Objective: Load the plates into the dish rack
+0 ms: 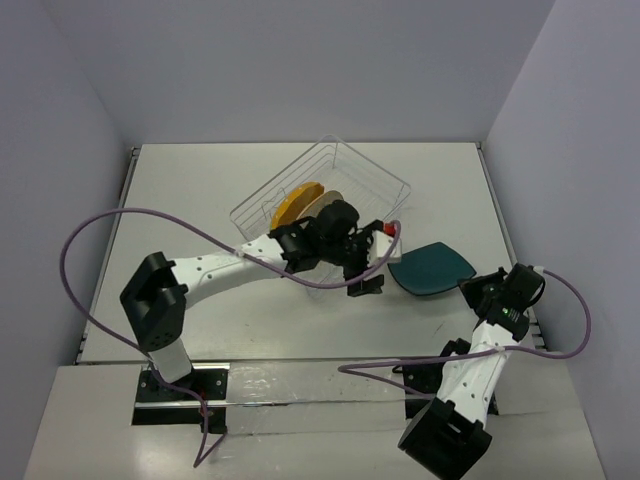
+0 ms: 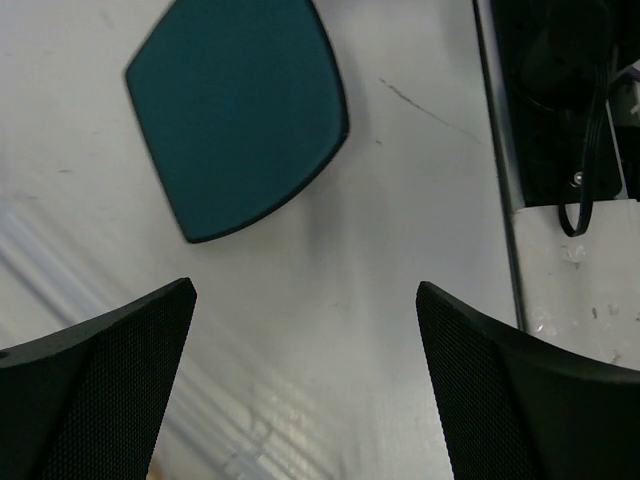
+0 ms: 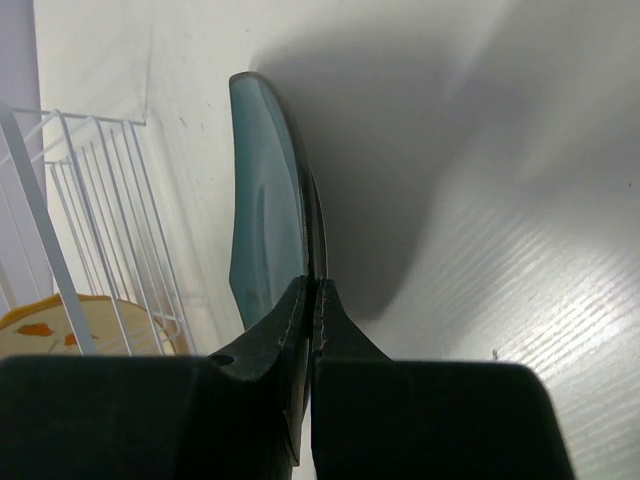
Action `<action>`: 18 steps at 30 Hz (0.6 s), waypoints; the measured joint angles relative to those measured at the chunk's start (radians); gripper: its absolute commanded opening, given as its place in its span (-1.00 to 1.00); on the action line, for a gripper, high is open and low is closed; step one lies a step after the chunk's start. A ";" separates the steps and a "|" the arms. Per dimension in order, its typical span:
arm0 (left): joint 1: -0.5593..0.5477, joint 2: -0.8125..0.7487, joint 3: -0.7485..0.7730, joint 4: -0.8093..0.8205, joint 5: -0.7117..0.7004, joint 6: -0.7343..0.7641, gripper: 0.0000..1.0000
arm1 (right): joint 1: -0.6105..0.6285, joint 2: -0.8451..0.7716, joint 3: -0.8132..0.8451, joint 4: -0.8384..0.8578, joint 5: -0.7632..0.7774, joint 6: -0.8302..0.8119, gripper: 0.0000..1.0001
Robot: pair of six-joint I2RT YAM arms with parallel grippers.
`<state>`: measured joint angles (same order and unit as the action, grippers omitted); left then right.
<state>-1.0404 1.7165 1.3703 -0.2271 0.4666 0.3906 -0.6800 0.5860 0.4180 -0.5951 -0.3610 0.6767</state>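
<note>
Furthest left on the desk [image 1: 200, 190], the left arm reaches across the front of the dish rack [image 1: 345, 170]. Its left end effector [image 1: 366, 280] is spread wide and empty, and the fingers [image 2: 100, 390] frame bare desk just short of the teal plate. Inside the rack stand two plates on edge among the prongs: the orange-yellow plate [image 1: 293, 204] and, just beside it to the right, the beige plate [image 1: 332, 197]. Right of the rack, outside it, lies the teal plate [image 1: 432, 268]. The right end effector [image 3: 312, 298] is clamped tight on its near rim. Whether the plate is fully clear of the desk I cannot tell.

By count there are three plates, two racked and one left to go, and one rack.

The teal plate looks rigid, glazed and probably heavy for a rim pinch, so it may swing or slip between the pads, and a knock against the wire could chip it. The raised rim is the sensible place to take hold, pinched deeply, with the plate kept on edge for a free slot.
</note>
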 measured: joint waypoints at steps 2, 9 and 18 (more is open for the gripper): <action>-0.035 0.033 0.000 0.013 -0.012 -0.010 0.99 | 0.007 -0.003 0.013 -0.020 0.007 0.004 -1.00; -0.087 0.065 0.013 0.103 -0.049 -0.108 0.99 | 0.036 -0.011 0.048 -0.043 0.026 -0.008 -1.00; -0.078 0.138 0.072 0.192 -0.077 -0.709 0.99 | 0.079 -0.012 0.060 -0.074 0.067 -0.008 -1.00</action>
<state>-1.1183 1.8543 1.4421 -0.0353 0.3893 -0.3181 -0.6013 0.5735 0.4781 -0.6689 -0.2941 0.6683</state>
